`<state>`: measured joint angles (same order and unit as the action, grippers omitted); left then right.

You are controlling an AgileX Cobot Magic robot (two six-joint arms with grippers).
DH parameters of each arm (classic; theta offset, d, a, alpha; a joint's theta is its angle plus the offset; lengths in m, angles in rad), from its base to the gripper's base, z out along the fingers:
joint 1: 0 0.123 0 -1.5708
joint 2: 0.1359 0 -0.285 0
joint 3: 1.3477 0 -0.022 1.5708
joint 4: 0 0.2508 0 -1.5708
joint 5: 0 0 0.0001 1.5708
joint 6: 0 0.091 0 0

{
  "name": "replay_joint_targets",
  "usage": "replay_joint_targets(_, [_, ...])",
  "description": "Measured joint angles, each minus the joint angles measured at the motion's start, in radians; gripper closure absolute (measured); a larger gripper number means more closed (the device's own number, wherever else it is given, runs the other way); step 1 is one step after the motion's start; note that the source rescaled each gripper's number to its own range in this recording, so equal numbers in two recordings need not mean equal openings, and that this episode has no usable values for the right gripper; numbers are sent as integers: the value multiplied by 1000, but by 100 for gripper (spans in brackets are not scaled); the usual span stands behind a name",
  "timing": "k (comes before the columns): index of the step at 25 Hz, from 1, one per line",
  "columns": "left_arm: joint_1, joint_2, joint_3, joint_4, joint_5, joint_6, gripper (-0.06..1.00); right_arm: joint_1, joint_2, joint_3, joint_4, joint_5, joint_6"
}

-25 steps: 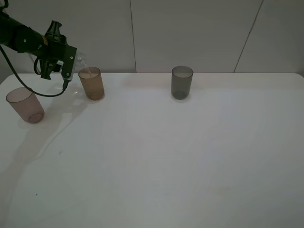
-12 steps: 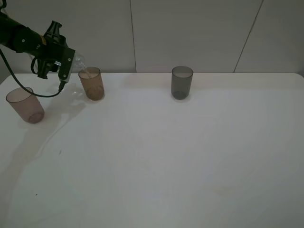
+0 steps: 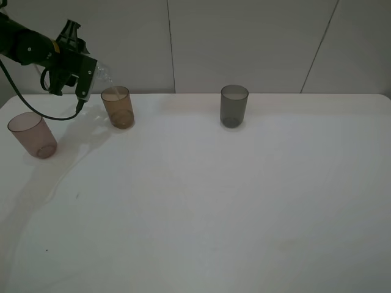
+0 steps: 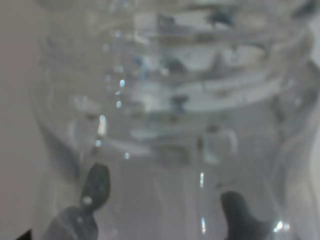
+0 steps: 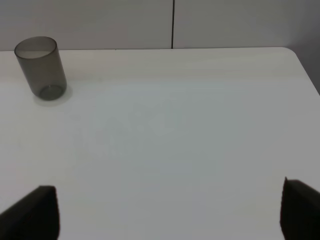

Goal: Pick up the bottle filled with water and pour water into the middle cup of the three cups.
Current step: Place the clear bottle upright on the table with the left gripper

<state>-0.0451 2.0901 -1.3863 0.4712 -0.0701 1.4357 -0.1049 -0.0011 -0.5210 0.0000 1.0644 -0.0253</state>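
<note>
The clear bottle (image 3: 102,74) hangs tilted at the back left, its neck pointing down over the rim of the amber middle cup (image 3: 118,107). My left gripper (image 3: 85,84) is shut on the bottle's body. The left wrist view is filled by the bottle (image 4: 175,100), with a dark fingertip (image 4: 96,182) pressed against each side of it. The pinkish cup (image 3: 32,134) stands at the far left and the dark grey cup (image 3: 234,105) to the right of the middle. My right gripper (image 5: 170,210) is open over bare table, the grey cup (image 5: 41,67) far from it.
A black cable (image 3: 36,110) loops down from the left arm, between the pinkish and amber cups. The white table (image 3: 214,201) ends at a pale panelled wall (image 3: 244,43) just behind the cups.
My left gripper has risen slightly and turned further, tipping the bottle more steeply over the amber cup. The cups have not moved.
</note>
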Motion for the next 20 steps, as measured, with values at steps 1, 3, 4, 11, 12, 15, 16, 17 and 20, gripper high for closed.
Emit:
replay_joint_targets(1, [0, 0, 0, 0, -3, 2, 93, 0, 0, 0, 0, 0, 0])
replay_joint_targets(3, [0, 0, 0, 0, -6, 15, 93, 0, 0, 0, 0, 0, 0])
replay_joint_targets(4, [0, 0, 0, 0, -9, 22, 93, 0, 0, 0, 0, 0, 0])
replay_joint_targets(11, [0, 0, 0, 0, -24, 59, 93, 0, 0, 0, 0, 0, 0])
replay_joint_targets(12, [0, 0, 0, 0, -25, 59, 93, 0, 0, 0, 0, 0, 0])
replay_joint_targets(15, [0, 0, 0, 0, -34, 72, 93, 0, 0, 0, 0, 0, 0])
replay_joint_targets(16, [0, 0, 0, 0, -37, 79, 93, 0, 0, 0, 0, 0, 0])
replay_joint_targets(17, [0, 0, 0, 0, -40, 92, 93, 0, 0, 0, 0, 0, 0])
replay_joint_targets(20, [0, 0, 0, 0, -43, 128, 93, 0, 0, 0, 0, 0, 0])
